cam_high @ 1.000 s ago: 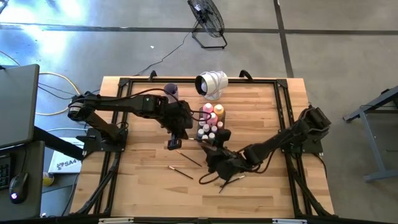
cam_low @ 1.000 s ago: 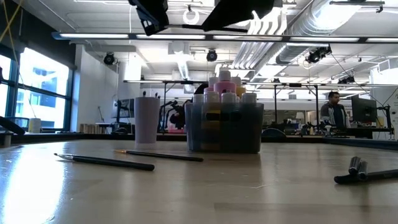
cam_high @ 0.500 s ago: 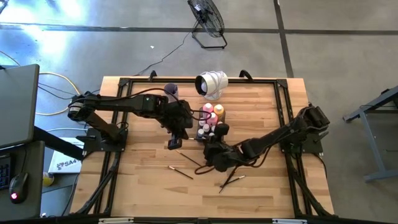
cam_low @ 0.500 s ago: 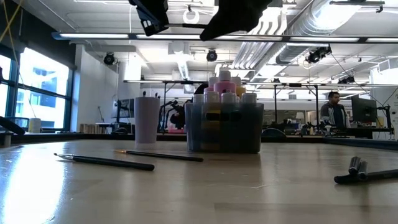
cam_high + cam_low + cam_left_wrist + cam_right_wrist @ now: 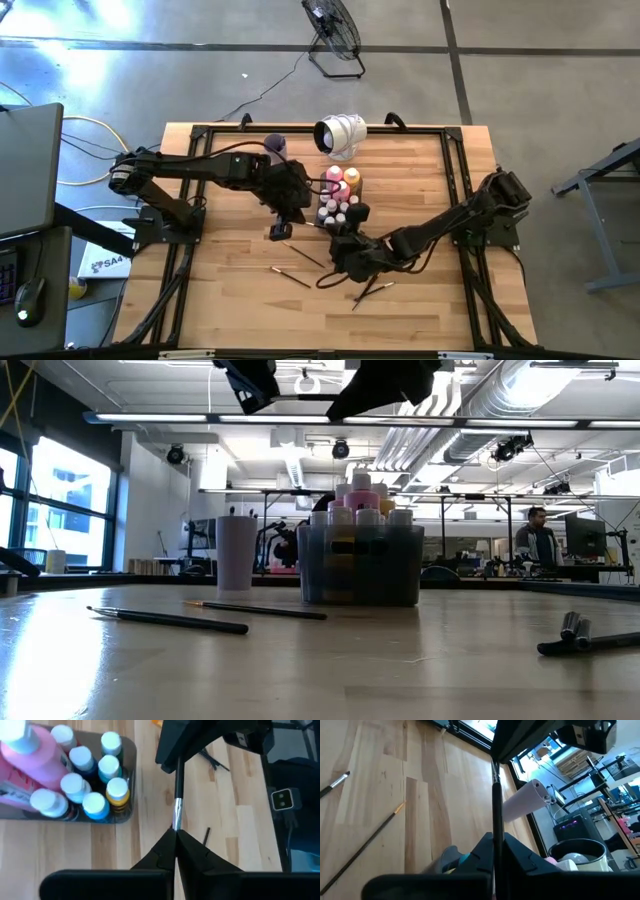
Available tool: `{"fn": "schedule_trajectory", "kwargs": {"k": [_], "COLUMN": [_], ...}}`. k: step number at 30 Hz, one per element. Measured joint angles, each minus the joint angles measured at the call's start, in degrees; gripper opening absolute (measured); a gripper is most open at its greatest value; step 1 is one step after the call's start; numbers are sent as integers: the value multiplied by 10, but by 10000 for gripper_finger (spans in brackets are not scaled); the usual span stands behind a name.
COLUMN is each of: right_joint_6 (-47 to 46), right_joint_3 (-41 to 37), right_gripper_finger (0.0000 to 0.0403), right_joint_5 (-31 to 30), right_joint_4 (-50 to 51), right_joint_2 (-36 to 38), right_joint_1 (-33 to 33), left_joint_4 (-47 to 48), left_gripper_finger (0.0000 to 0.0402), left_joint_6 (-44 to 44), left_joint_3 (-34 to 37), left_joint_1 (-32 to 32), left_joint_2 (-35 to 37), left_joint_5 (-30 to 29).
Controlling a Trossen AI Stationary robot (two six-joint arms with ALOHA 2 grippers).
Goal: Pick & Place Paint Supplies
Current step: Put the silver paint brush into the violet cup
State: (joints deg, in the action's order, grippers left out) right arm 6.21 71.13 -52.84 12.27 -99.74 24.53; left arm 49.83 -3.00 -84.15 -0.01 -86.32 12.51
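Observation:
A thin dark-handled paintbrush [image 5: 177, 785] with a silver ferrule hangs in the air between my two grippers. My left gripper [image 5: 176, 831] [image 5: 285, 222] is shut on one end of it. My right gripper [image 5: 495, 837] [image 5: 338, 243] is shut on the other end. Both are just near of the clear tray [image 5: 340, 195], where several paint bottles [image 5: 75, 780] stand upright. Two more paintbrushes [image 5: 300, 255] [image 5: 290, 275] lie flat on the table near the left gripper, and others [image 5: 370, 290] lie near the right one. My left gripper pinches the paintbrush at its ferrule end [image 5: 175, 822] between its two fingertips. The brush runs straight out ahead, in line with the fingers, and is clear of the table. My right gripper pinches the dark handle [image 5: 495, 820] between its two fingers. The handle runs on ahead in line with them toward the left gripper. The brush touches nothing else.
A lilac cup [image 5: 275, 147] stands at the far side, left of the tray. A white cylindrical object [image 5: 340, 135] lies at the far edge. The near half of the wooden table [image 5: 230, 310] holds only the loose brushes. A person [image 5: 537, 535] stands in the room beyond.
My right gripper has shifted a little toward the far edge and toward my left gripper. It has also tipped somewhat in the low view. My left gripper has stayed where it was.

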Motion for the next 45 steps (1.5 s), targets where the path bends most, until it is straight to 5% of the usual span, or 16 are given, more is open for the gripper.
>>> {"fn": "schedule_trajectory", "kwargs": {"k": [8,14,23,30,35,45], "right_joint_6": [-38,-95,-126,-138,-136,-106], "right_joint_3": [0,0,0,0,0,0], "right_gripper_finger": [6,6,6,6,6,6], "right_joint_5": [17,10,26,40,88,152], "right_joint_4": [52,134,175,166,133,94], "right_joint_2": [3,10,59,97,97,96], "right_joint_1": [0,6,10,10,2,-9], "left_joint_4": [-11,90,130,154,8,-653], "left_gripper_finger": [77,118,73,13,5,1], "left_joint_6": [62,71,89,123,106,46], "left_joint_3": [0,-1,-1,62,210,577], "left_joint_1": [6,52,112,123,124,123], "left_joint_2": [-1,-1,-1,25,107,328], "left_joint_5": [-111,-115,11,28,34,108]}}
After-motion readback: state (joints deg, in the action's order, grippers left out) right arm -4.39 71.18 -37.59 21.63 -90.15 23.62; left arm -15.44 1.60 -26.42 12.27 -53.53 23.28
